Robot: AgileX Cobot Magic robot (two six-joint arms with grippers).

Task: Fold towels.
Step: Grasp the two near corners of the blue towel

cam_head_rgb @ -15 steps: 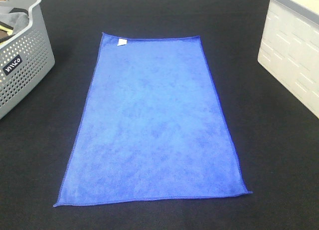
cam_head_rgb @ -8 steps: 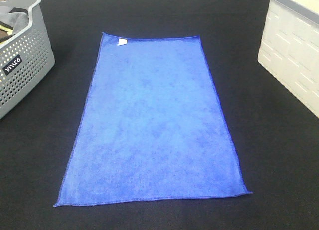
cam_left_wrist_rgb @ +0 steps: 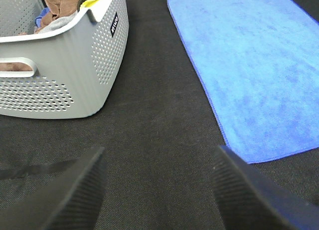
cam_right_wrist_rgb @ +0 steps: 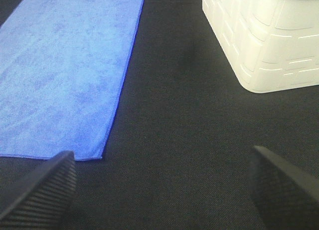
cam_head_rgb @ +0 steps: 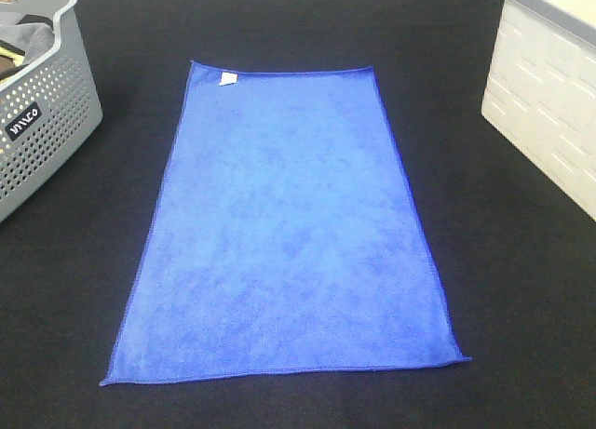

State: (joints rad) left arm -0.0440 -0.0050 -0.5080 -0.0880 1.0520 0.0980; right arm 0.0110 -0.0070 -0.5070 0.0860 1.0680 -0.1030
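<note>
My left end effector [cam_left_wrist_rgb: 157, 190] and right end effector [cam_right_wrist_rgb: 162, 190] are open, empty. Pinching the flat blue microfibre towel [cam_left_wrist_rgb: 259, 75] ahead of them unevenly would skew the fold.

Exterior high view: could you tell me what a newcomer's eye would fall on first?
The bright blue microfibre towel lies spread flat and unfolded in the middle of the black cloth-covered table, with a small white tag at its far edge. A grey perforated plastic basket holding laundry stands at the view's left edge, and a white moulded plastic bin at its right edge.
</note>
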